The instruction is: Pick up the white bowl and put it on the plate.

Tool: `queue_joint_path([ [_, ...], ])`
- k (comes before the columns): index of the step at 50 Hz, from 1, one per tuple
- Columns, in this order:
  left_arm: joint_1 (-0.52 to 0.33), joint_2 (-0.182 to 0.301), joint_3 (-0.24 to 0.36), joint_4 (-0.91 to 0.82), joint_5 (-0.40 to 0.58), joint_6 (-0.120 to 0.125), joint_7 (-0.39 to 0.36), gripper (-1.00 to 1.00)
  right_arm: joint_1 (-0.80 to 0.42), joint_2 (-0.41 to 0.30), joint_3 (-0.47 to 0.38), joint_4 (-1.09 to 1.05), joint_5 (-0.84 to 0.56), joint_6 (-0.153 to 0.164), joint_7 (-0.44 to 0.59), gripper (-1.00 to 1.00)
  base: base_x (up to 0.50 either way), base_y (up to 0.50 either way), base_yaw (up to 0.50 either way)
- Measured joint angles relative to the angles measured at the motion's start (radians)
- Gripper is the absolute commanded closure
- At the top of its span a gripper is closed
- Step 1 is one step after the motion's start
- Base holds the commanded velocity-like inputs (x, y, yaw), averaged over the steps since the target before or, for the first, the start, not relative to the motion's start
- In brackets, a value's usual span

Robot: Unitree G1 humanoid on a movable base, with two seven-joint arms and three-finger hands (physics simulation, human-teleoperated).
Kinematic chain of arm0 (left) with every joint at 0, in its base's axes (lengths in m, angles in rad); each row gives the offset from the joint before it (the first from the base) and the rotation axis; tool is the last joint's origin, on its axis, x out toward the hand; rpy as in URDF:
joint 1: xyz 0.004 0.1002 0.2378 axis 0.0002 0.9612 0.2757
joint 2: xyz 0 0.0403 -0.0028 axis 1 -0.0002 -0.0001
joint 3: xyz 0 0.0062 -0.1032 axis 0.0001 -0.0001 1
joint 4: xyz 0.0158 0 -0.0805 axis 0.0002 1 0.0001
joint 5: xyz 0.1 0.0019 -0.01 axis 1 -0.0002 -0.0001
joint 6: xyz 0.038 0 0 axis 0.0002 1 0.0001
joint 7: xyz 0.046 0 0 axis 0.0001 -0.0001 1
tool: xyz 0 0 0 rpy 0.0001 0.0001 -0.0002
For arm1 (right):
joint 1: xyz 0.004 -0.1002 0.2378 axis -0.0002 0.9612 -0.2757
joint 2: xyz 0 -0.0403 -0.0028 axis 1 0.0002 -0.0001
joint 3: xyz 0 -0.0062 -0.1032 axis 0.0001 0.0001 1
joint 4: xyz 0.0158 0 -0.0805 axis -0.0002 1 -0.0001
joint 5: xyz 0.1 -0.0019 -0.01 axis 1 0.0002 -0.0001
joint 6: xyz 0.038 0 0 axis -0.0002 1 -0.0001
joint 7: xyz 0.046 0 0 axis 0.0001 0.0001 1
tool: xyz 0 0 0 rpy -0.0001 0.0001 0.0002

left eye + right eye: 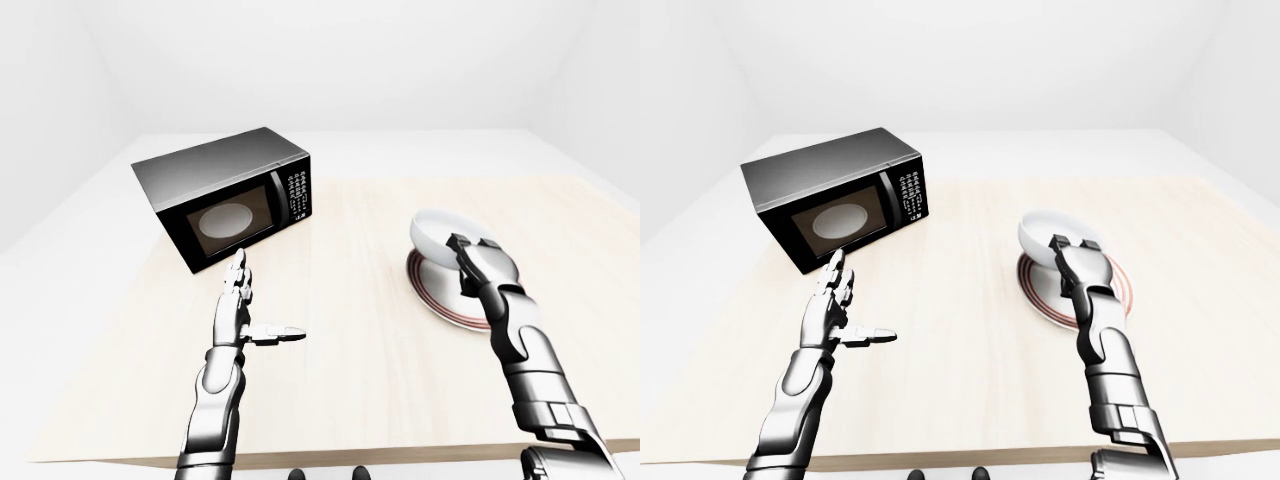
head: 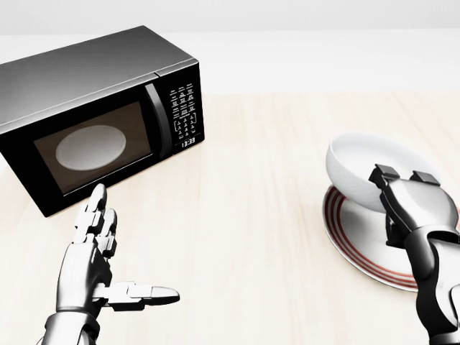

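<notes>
Left-eye view first: I've got the right hand (image 1: 478,265) pinching the near rim of the white bowl (image 1: 436,236), fingers hooked over the edge. The bowl sits tilted over the top-left part of the plate (image 1: 432,297); I can't tell from here whether it's touching. Gripping by the rim makes sense to me, since the body is too wide to wrap.

Head view: the bowl's open side tips up and left, its underside just above the red-ringed plate. The left hand (image 2: 93,253) is idle at bottom left, fingers straight and pressed together, thumb stuck out sideways, holding nothing. I reckon it's parked there to stay clear of the microwave (image 2: 97,115).

Right-eye view: same story, on the wooden table (image 1: 970,350). The bowl looks off-centre to me, so I'd nudge right before lowering.
</notes>
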Motion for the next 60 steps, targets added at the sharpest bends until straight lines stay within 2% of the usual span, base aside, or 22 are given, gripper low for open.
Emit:
queue_joint_path([
  [25,0.0,0.0,0.0,0.0,0.0,0.0,0.0,-1.0,0.041,-0.056,-0.056,0.006,0.035,-0.001,-0.003,1.0,0.0,0.0,0.0],
  [60,0.0,0.0,0.0,0.0,0.0,0.0,0.0,-1.0,0.03,-0.092,-0.052,0.141,0.077,-0.013,-0.077,1.0,0.0,0.0,0.0],
])
